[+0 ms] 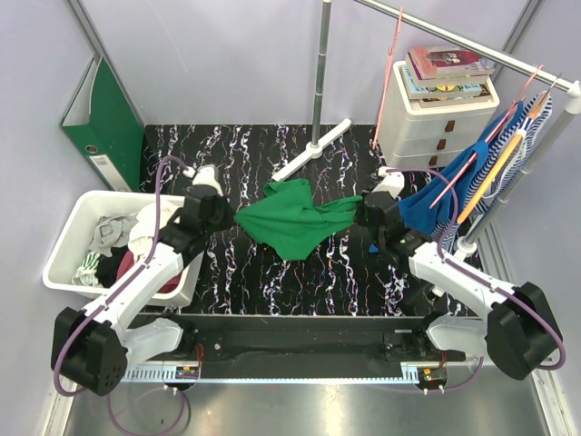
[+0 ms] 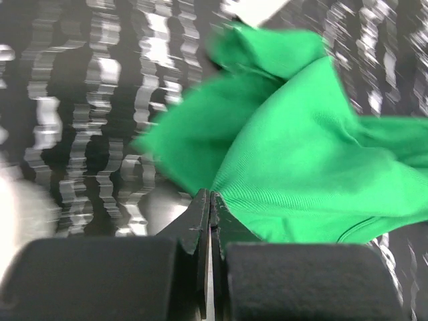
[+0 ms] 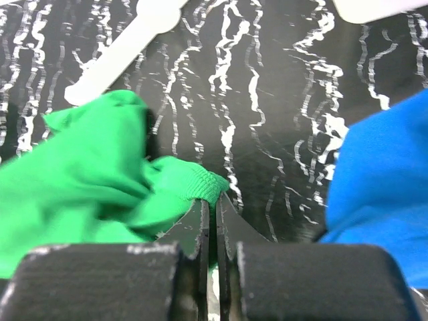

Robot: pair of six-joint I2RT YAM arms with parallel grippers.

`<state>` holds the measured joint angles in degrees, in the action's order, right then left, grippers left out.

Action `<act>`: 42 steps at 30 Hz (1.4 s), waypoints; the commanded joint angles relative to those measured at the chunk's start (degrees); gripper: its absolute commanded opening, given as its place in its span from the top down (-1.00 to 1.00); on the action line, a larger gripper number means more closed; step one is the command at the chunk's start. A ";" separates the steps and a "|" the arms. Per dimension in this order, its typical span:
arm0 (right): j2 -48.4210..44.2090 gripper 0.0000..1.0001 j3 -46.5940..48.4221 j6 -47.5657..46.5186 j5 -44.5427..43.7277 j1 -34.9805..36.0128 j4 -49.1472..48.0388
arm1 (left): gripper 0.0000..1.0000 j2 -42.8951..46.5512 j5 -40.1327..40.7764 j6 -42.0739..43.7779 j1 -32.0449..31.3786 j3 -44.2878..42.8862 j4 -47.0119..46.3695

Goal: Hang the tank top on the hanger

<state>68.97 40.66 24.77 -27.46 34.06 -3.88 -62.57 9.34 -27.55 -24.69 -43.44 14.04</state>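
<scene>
Gripping the tank top [image 1: 292,225] at two edges, we've got the left jaws & right jaws both pinched shut on green fabric, w/ the cloth sagging between them over the desk [image 1: 272,282], so pick-up looks done but nothing's on the hanger [image 1: 388,82] yet. It hangs on the rail beyond the right jaws, well apart. A blue garment [image 3: 381,180] sits just right of those jaws and the rack foot [image 1: 313,148] lies beyond the cloth, prob. obstacles.

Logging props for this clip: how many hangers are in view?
3. An empty pink hanger on the rail's left; a pink one bearing blue clothes; an orange one beside it. Others may hide among the clothes.
</scene>
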 commanded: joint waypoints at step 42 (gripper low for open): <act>-5.69 -0.52 27.43 -7.80 -3.19 38.44 20.84 | -0.98 -0.63 -11.19 11.12 5.26 -20.82 14.26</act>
<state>63.77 59.94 23.03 -23.31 71.83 13.56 -62.30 -1.43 -18.81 -19.42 -67.22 29.15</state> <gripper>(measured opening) 0.759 0.988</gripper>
